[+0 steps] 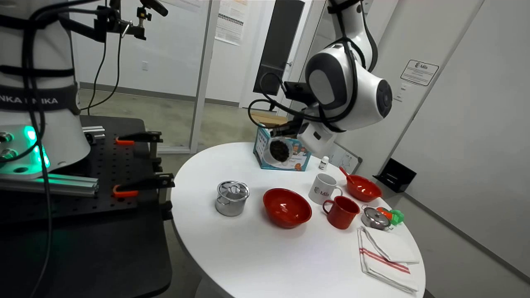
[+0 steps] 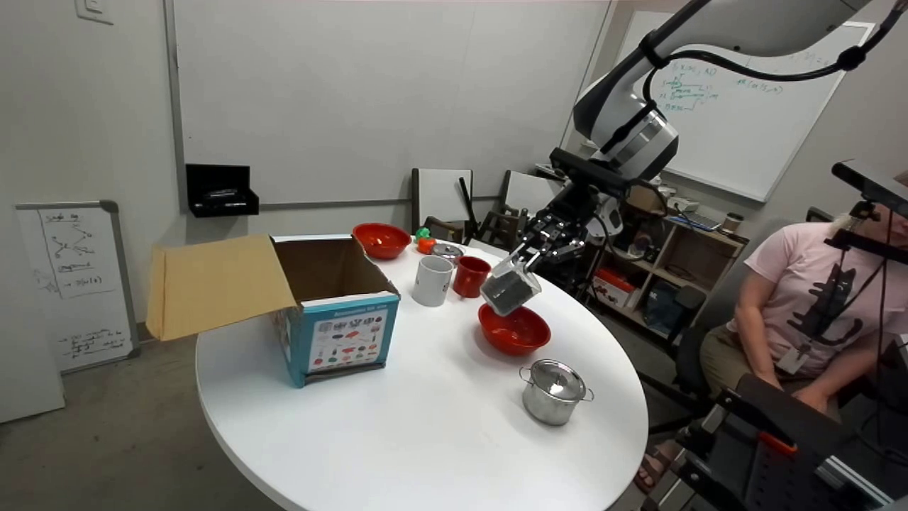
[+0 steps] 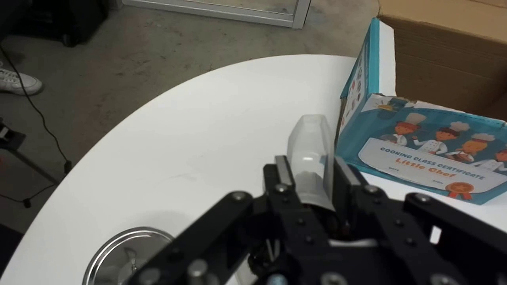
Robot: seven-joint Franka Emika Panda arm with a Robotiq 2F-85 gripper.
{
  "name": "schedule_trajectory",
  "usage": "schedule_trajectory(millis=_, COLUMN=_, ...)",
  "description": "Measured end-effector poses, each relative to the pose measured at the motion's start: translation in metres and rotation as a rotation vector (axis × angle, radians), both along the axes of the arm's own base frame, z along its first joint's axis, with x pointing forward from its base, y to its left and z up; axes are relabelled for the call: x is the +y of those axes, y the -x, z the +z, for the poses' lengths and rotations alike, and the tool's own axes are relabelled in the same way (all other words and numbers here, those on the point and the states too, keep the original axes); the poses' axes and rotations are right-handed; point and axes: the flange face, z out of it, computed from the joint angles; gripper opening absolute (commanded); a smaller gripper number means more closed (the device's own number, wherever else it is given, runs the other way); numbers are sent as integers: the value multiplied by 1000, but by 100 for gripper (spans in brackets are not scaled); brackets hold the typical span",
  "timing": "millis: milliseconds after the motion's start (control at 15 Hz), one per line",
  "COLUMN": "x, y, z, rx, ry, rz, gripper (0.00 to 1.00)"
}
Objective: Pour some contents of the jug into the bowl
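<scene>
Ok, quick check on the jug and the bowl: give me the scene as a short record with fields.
jug: clear, raised off the table, tilted
contents: dark, inside the jug
tool: closed on the jug
bowl: the red one nearest the jug, likely the target; no dark contents visible in it
jug squarely over bowl: cannot tell
beside the bowl: lidded pot on one side, white mug and red mug on the other
further off: open box, second red bowl, folded cloth

the tool (image 3: 315, 176) grips the clear jug (image 3: 309, 158), seemingly by its handle (image 3: 311, 134), above the white table (image 3: 190, 130).
</scene>
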Motion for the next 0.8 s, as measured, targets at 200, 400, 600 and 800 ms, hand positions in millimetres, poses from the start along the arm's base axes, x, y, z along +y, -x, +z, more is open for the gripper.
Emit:
schedule_trajectory(millis=200, x=-9, y=-8, z=-11, rx=16, ry=-15, rz=-18, gripper=9)
schedule_trajectory(millis=400, x=-22, y=-17, z=-17, rx=24, ry=-45, rz=-39, gripper=9)
schedule_trajectory(millis=600, x=-34, y=-21, z=-23, rx=34, ry=-110, rz=-56, gripper=9)
schedule_trajectory(millis=800, x=-42, y=-20, z=-33, rx=53, ry=-189, rz=-73, gripper=9)
